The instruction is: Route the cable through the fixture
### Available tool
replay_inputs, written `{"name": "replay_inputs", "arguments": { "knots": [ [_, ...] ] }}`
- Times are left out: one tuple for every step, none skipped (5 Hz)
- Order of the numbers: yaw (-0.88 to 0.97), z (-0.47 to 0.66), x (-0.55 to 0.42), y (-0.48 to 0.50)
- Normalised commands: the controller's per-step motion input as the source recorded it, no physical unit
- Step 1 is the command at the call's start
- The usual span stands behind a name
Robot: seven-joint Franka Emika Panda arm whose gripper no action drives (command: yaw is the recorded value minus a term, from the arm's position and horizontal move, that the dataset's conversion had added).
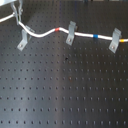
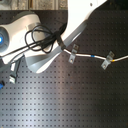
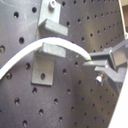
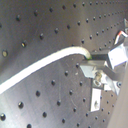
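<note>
The white cable (image 1: 42, 34) lies across the far part of the board, with a red band (image 1: 57, 29) and a blue band (image 1: 95, 36). It passes through the middle clip (image 1: 71, 34) and the right clip (image 1: 115, 41). My gripper (image 1: 19, 21) is shut on the cable right beside the left clip, the fixture (image 1: 22, 41). In the first wrist view the cable (image 3: 55, 44) arcs over the fixture (image 3: 46, 61) into my gripper (image 3: 102, 64). I cannot tell if it sits in the slot. In the second exterior view my arm hides the gripper and the fixture.
The black perforated board (image 1: 65, 90) fills the first exterior view. In the second exterior view the robot's white base (image 2: 22, 35) with looped black cables (image 2: 42, 40) stands at the second exterior view's left, and two clips (image 2: 74, 53) (image 2: 106, 62) hold the cable (image 2: 92, 55).
</note>
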Motion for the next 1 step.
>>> {"name": "replay_inputs", "arguments": {
  "knots": [
    [0.05, 0.14, 0.065, 0.028]
  ]
}}
